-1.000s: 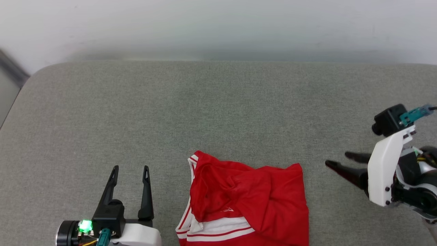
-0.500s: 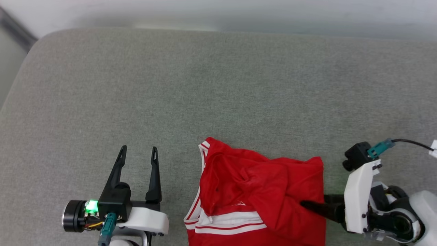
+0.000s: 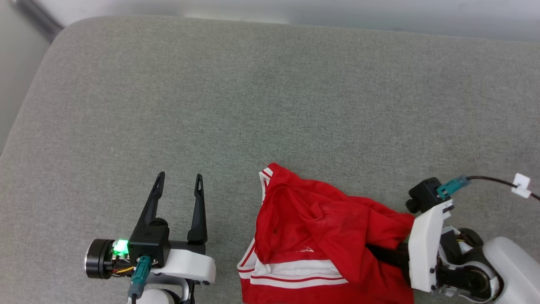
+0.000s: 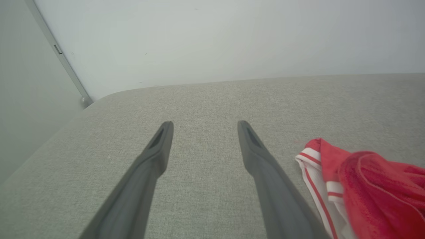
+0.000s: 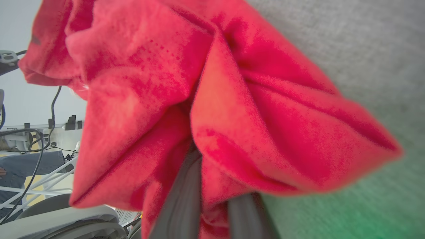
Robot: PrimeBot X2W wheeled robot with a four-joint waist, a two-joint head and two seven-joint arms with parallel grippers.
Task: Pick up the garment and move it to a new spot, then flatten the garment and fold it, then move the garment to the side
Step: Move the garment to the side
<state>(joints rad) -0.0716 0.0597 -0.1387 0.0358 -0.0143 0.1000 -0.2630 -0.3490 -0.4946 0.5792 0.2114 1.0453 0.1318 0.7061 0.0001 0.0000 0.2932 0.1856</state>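
Observation:
The garment point(image 3: 316, 228) is a crumpled red jersey with white, red-striped trim, lying at the near middle of the grey cushion. My right gripper point(image 3: 382, 255) comes in from the right, its fingers buried under the garment's right edge, which is bunched and drawn toward the wrist. In the right wrist view the two dark fingers point(image 5: 181, 202) stand close together with a fold of the red garment point(image 5: 199, 99) pinched between them. My left gripper point(image 3: 179, 175) is held open above the cushion to the left of the garment, apart from it. The left wrist view has the open left gripper point(image 4: 205, 122) and the garment's striped edge point(image 4: 372, 179) to its right.
The grey cushion point(image 3: 253, 105) spreads wide beyond and to the left of the garment, ending at a pale wall point(image 4: 212, 39) and a rounded left corner. A black cable point(image 3: 493, 181) trails from the right wrist. Off the near edge are metal frames, cables and a person's trouser leg point(image 5: 20, 169).
The camera has tilted. My right gripper came in from the right, slid under the garment's right edge and closed on it, bunching that side. The left gripper stayed put.

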